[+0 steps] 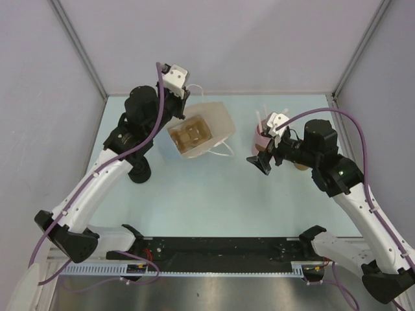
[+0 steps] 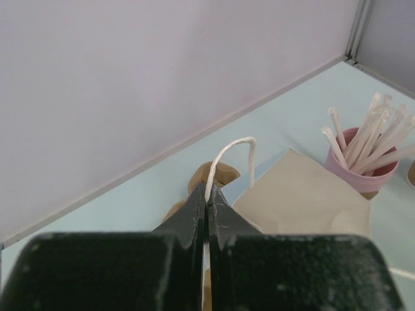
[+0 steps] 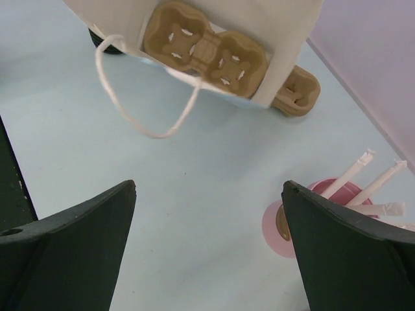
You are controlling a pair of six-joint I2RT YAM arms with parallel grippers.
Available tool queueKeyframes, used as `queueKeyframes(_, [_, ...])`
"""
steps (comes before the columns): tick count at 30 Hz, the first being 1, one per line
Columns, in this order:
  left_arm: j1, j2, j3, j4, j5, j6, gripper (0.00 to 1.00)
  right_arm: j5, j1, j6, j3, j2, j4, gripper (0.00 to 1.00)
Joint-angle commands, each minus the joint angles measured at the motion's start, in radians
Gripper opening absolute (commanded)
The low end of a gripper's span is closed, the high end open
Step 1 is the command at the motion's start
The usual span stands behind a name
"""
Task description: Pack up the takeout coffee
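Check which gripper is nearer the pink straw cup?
Right. The right gripper is open close beside the pink straw cup; the left gripper is beyond the white bag, shut on its handle.

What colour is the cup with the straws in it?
Pink. The cup shows best in the left wrist view.

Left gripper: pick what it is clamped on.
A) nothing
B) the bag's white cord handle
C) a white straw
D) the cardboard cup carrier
B: in the left wrist view the left gripper has its jaws shut on the white cord handle looping up from the paper bag.
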Motion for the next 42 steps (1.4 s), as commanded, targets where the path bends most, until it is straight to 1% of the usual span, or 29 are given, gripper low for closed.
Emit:
queueKeyframes(1, [0.004,0.006,0.103,0.023,-0.009,0.020,0.02,-0.018,-0.010,0.026,-0.025,-0.026,0.084,1.00])
queueKeyframes(7, [0.004,0.059,0.224,0.046,-0.138,0.068,0.01,0.014,-0.018,0.045,-0.087,-0.063,0.136,1.00])
queueKeyframes(8, [0.004,0.066,0.245,0.053,-0.180,0.074,0.01,0.020,-0.018,0.048,-0.095,-0.069,0.143,1.00])
queueKeyframes(14, [0.007,0.102,0.290,0.154,-0.357,0.155,0.03,0.058,-0.047,0.088,-0.146,-0.103,0.206,1.00])
queueKeyframes(15, [0.012,0.105,0.290,0.170,-0.368,0.167,0.04,0.073,-0.050,0.094,-0.147,-0.103,0.217,1.00])
queueKeyframes(16, [0.018,0.106,0.290,0.194,-0.376,0.183,0.04,0.081,-0.052,0.097,-0.150,-0.103,0.222,1.00])
queueKeyframes(20, [0.051,0.135,0.331,0.210,-0.405,0.191,0.04,0.100,-0.052,0.097,-0.169,-0.097,0.239,1.00])
queueKeyframes(24, [0.117,0.178,0.383,0.219,-0.439,0.189,0.05,0.106,-0.053,0.097,-0.175,-0.092,0.246,1.00])
queueKeyframes(27, [0.168,0.230,0.432,0.217,-0.446,0.180,0.06,0.109,-0.055,0.097,-0.178,-0.089,0.251,1.00])
queueKeyframes(31, [0.234,0.307,0.497,0.191,-0.419,0.146,0.06,0.109,-0.058,0.095,-0.184,-0.083,0.252,1.00])
queueKeyframes(39, [0.318,0.411,0.511,0.194,-0.408,0.134,0.06,0.109,-0.064,0.094,-0.192,-0.081,0.255,1.00])
queueKeyframes(42, [0.351,0.441,0.512,0.175,-0.408,0.091,0.05,0.101,-0.070,0.094,-0.193,-0.081,0.259,1.00])
